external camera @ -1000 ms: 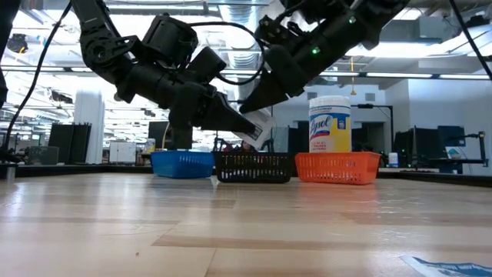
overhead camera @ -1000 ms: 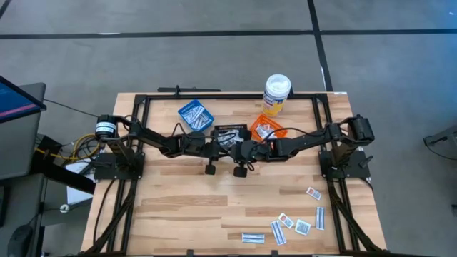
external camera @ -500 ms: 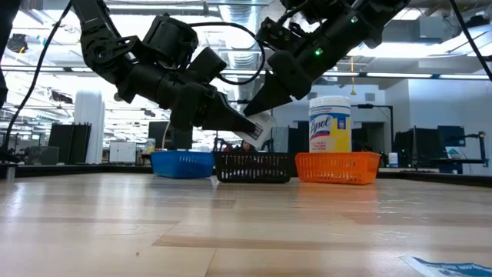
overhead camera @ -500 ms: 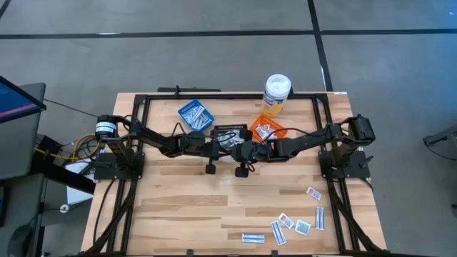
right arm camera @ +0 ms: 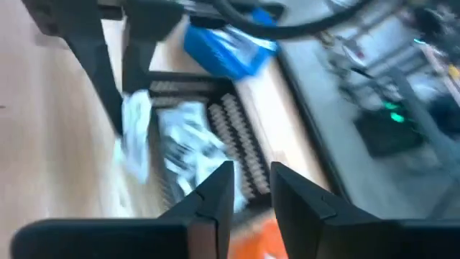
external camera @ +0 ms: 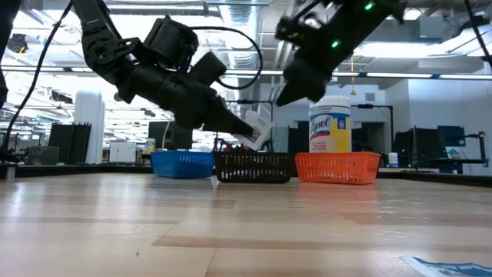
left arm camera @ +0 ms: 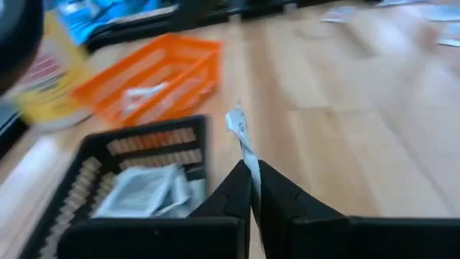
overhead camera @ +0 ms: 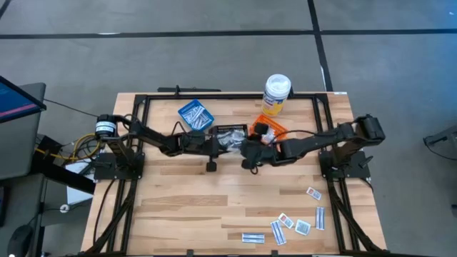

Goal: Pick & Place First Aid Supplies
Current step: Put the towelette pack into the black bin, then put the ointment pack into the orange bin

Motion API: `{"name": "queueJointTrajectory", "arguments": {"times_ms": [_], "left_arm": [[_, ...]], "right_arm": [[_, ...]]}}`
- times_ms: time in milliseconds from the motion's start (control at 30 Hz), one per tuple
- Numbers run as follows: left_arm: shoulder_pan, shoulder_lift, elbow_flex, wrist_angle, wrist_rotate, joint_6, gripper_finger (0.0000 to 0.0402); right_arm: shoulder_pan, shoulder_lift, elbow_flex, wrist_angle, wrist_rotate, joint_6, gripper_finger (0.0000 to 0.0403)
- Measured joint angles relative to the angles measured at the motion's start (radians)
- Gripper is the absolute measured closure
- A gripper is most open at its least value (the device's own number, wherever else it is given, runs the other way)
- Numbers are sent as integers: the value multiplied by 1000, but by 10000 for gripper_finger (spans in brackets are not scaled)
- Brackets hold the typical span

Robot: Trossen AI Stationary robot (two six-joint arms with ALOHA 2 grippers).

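White and thin, a flat packet (left arm camera: pixel 242 137) was clamped in the left gripper (left arm camera: pixel 253 188) above the black mesh basket (overhead camera: pixel 230 132) near the bench's far edge. The right gripper (right arm camera: pixel 248 188), fingers apart, hovered beside the orange basket (overhead camera: pixel 274 130).

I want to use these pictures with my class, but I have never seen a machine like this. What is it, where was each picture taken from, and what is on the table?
Two dark robot arms work at a wooden table. One camera looks straight down, one sits at table height, and one rides on each wrist. At the back stand a blue basket, a black basket, an orange basket and a white bottle. Loose white packets lie near the front. The left gripper is shut on a thin white packet beside the black basket. The right gripper, fingers apart, holds nothing.
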Motion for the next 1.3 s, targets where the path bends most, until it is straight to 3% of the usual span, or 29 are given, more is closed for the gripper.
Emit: {"name": "queueJointTrajectory", "arguments": {"times_ms": [67, 233, 333, 433, 533, 633, 800, 1000, 1067, 1200, 1300], "left_arm": [[16, 0, 0, 0, -37, -41, 391], [100, 0, 17, -3, -29, -213, 391], [172, 0, 38, -15, 94, -324, 391], [222, 0, 51, -36, 236, -353, 384], [239, 0, 52, -91, 248, -300, 372], [245, 0, 51, -113, 232, -281, 357], [242, 0, 52, -102, 180, -278, 317], [240, -21, 54, -61, 93, -158, 276], [231, -53, 56, -63, 92, -148, 270], [212, -127, 51, -65, 93, -147, 270], [201, -181, 49, -83, 93, -147, 274]], "right_arm": [[15, -44, 0, -100, 45, 69, 309], [40, -194, 0, -368, 27, 313, 300], [58, -288, -3, -482, 27, 458, 305], [84, -367, -51, -484, 27, 527, 309], [115, -413, -120, -457, 10, 581, 312], [141, -437, -183, -416, -96, 680, 312], [184, -408, -242, -261, -292, 778, 311], [218, -309, -243, -138, -344, 621, 311], [214, -272, -243, -93, -356, 576, 311], [176, -209, -197, -84, -554, 578, 305], [175, -167, -151, -89, -613, 566, 292]]}}
